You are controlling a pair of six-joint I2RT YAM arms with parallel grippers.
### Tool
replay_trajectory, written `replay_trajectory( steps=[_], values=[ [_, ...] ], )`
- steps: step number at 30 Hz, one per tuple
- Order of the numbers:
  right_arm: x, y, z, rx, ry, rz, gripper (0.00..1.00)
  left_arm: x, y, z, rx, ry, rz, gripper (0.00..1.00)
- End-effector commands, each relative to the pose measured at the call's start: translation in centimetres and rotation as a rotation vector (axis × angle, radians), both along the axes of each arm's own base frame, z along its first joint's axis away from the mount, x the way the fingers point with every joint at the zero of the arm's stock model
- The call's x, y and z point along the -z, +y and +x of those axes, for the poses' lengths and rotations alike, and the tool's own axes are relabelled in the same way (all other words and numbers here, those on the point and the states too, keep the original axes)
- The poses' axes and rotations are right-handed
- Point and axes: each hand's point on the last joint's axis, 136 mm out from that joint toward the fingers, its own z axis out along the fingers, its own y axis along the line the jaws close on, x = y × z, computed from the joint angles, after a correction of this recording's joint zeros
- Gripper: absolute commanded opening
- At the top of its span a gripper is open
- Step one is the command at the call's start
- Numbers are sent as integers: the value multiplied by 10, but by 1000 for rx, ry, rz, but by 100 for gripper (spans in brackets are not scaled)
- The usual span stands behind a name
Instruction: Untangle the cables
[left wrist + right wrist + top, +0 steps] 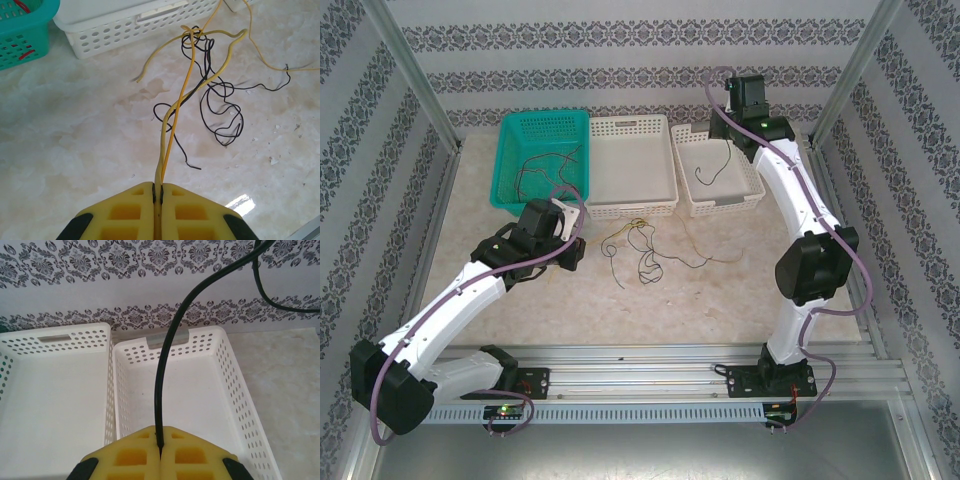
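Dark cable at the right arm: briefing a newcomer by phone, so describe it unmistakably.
Along the marble table's far edge, find the white perforated plastic basket farthest right. Above it, the right gripper's yellow fingers pinch a thin dark cable. Unlike the tangled yellow and dark cables on the table, it hangs alone.

Marbled table (740, 300) — bearing teal basket (545, 122), two white baskets (631, 126), tangled cables (642, 250).
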Motion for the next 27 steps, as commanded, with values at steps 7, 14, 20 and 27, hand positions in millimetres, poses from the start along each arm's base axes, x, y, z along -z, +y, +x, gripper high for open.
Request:
replay_trajectory(
  steps=[7, 14, 20, 27],
  values=[
    [12, 8, -1, -28, 8, -55, 0, -8, -5, -4, 39, -29, -7, 0],
    [65, 23, 1, -75, 110, -88, 0, -8, -5, -4, 39, -31, -5, 0],
    [119, 27, -3, -87, 227, -66, 0, -9, -4, -4, 38, -35, -5, 0],
    [176, 35, -11, -100, 373, 18, 0, -10, -5, -5, 41, -37, -10, 0]
  ],
)
